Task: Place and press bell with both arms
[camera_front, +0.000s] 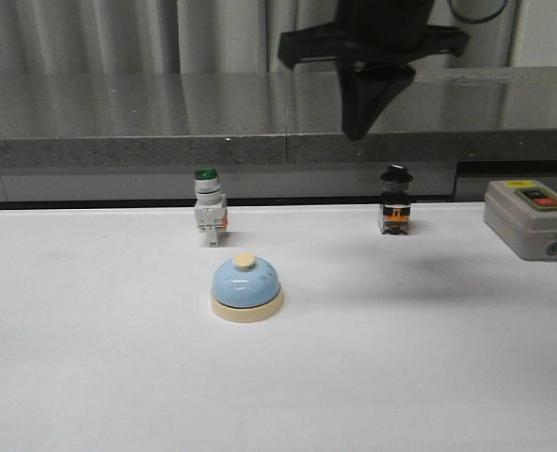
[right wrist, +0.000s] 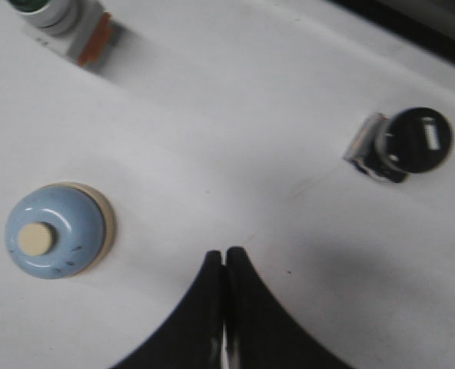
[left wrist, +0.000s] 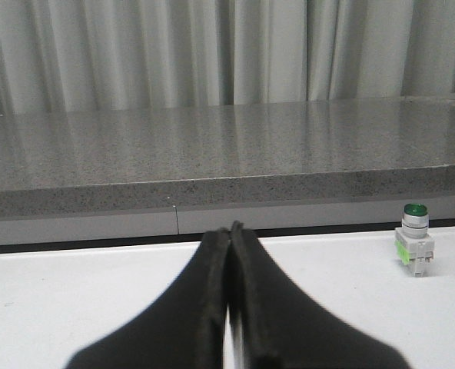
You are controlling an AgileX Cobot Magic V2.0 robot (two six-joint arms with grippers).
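The light-blue bell (camera_front: 246, 288) with a cream base and cream button stands upright on the white table, left of centre. It also shows in the right wrist view (right wrist: 54, 231). My right gripper (camera_front: 358, 132) hangs high above the table, to the right of and behind the bell, pointing down, shut and empty; its tips (right wrist: 224, 252) are closed together. My left gripper (left wrist: 230, 228) is shut and empty, high over the table; it is out of the front view, and the bell is not in its view.
A green-capped white push-button switch (camera_front: 208, 212) stands behind the bell. A black-capped switch (camera_front: 395, 205) stands to the right. A grey box with a red button (camera_front: 530, 217) sits at the far right. A grey stone ledge (camera_front: 166, 113) runs behind the table.
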